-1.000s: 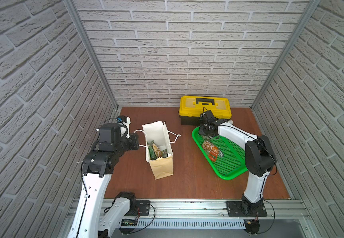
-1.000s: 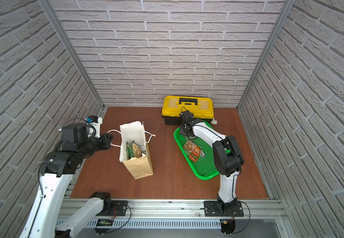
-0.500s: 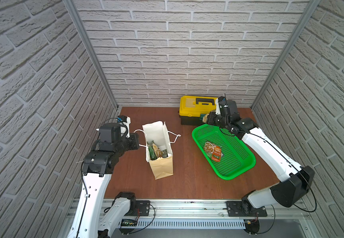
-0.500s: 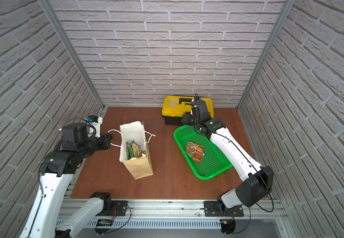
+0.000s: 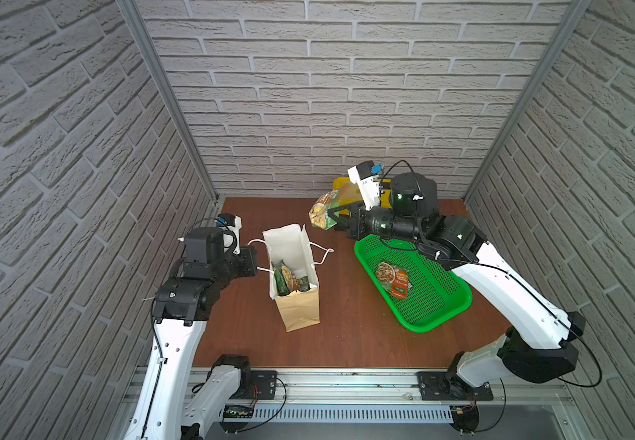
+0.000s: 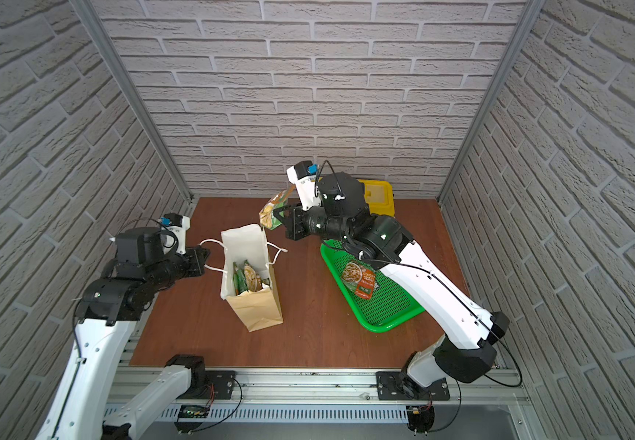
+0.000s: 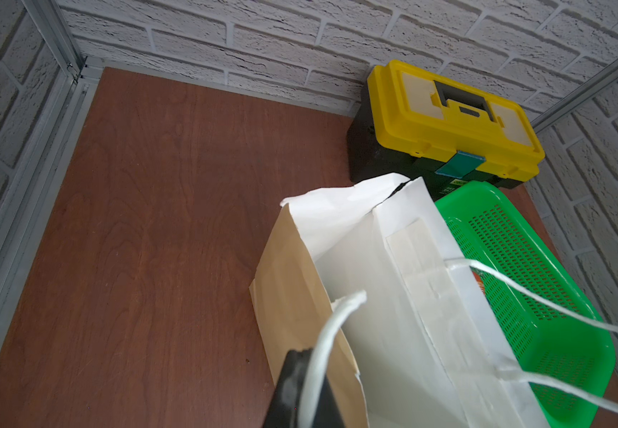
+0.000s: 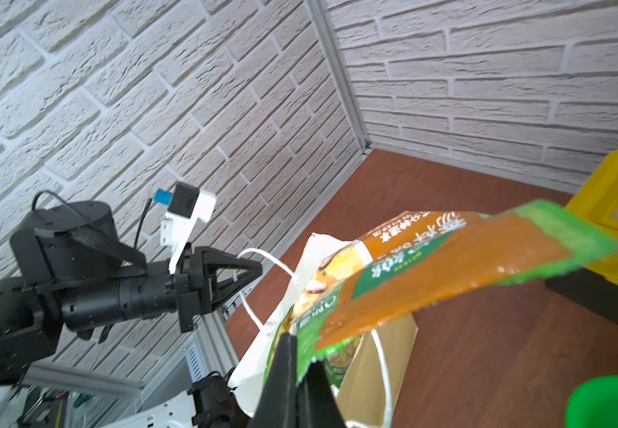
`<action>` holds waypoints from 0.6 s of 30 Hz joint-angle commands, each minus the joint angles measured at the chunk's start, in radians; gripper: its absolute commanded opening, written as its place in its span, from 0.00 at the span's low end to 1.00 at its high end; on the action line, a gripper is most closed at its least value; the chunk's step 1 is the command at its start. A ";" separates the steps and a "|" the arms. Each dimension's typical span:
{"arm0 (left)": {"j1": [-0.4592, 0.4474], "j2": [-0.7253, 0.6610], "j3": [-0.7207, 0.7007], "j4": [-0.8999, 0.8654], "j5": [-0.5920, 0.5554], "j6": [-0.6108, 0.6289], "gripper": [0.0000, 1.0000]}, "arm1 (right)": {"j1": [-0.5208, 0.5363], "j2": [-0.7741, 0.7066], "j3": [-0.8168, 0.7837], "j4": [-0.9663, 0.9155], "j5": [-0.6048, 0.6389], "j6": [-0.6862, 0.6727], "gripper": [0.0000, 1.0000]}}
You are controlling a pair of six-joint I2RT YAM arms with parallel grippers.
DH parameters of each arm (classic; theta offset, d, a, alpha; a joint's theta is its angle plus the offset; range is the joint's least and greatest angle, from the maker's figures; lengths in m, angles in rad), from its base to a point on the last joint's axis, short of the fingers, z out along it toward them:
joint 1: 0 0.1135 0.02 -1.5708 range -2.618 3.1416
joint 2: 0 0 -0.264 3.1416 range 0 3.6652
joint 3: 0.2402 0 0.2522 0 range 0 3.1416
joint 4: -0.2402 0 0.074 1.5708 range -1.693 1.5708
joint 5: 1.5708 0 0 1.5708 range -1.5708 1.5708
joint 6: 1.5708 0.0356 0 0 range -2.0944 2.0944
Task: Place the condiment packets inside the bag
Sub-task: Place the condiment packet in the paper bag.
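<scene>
The bag (image 5: 296,308) (image 6: 259,308) stands upright and open at mid-table, tan outside and white inside. Several green condiment packets (image 5: 286,280) (image 6: 245,277) stick up inside it. My left gripper (image 5: 252,262) (image 6: 198,260) (image 7: 305,389) is shut on the bag's white cord handle (image 7: 324,341) on the bag's left side. My right gripper (image 5: 333,220) (image 6: 280,220) (image 8: 300,370) is shut on a green and orange packet (image 5: 321,211) (image 6: 270,211) (image 8: 448,259). It holds the packet in the air just beyond the bag's far right corner. A red-orange packet (image 5: 394,278) (image 6: 360,280) lies in the basket.
A green perforated basket (image 5: 438,322) (image 6: 388,324) (image 7: 544,333) sits right of the bag under my right arm. A yellow toolbox (image 6: 377,194) (image 7: 448,122) stands against the back wall. Brick walls close in three sides.
My right arm has risen from the basket's far end with the green and orange packet and swung left toward the bag. The left arm and the bag have stayed still.
</scene>
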State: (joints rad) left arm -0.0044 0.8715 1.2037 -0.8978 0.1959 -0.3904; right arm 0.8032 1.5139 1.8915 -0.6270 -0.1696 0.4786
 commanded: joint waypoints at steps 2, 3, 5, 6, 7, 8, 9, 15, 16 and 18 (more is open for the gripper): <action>0.007 -0.011 -0.012 0.031 0.008 -0.007 0.06 | 0.058 0.061 -0.007 0.028 -0.051 -0.011 0.03; 0.007 -0.013 -0.012 0.031 0.008 -0.007 0.06 | 0.069 0.072 -0.011 0.026 -0.048 -0.015 0.03; 0.007 -0.017 -0.010 0.030 0.007 -0.007 0.07 | 0.094 0.095 -0.026 0.027 -0.047 -0.025 0.03; 0.007 -0.019 -0.010 0.029 0.007 -0.007 0.07 | 0.103 0.106 -0.029 0.025 -0.048 -0.029 0.02; 0.007 -0.019 -0.007 0.026 0.006 -0.007 0.07 | 0.112 0.117 -0.029 0.022 -0.048 -0.036 0.03; 0.007 -0.018 -0.004 0.024 0.007 -0.008 0.07 | 0.125 0.131 -0.026 0.016 -0.049 -0.044 0.03; 0.007 -0.017 -0.003 0.025 0.005 -0.005 0.07 | 0.132 0.140 -0.021 0.009 -0.049 -0.053 0.03; 0.008 -0.015 -0.001 0.024 0.005 -0.005 0.07 | 0.186 0.195 0.030 -0.082 0.015 -0.118 0.03; 0.008 -0.015 -0.001 0.025 0.005 -0.005 0.07 | 0.191 0.195 0.032 -0.094 0.034 -0.128 0.03; 0.007 -0.012 0.000 0.025 0.004 -0.005 0.07 | 0.199 0.194 0.040 -0.108 0.057 -0.142 0.03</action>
State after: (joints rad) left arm -0.0036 0.8612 1.2037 -0.8978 0.1967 -0.3950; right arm 0.9901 1.7226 1.8874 -0.7227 -0.1619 0.3843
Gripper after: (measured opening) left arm 0.069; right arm 0.061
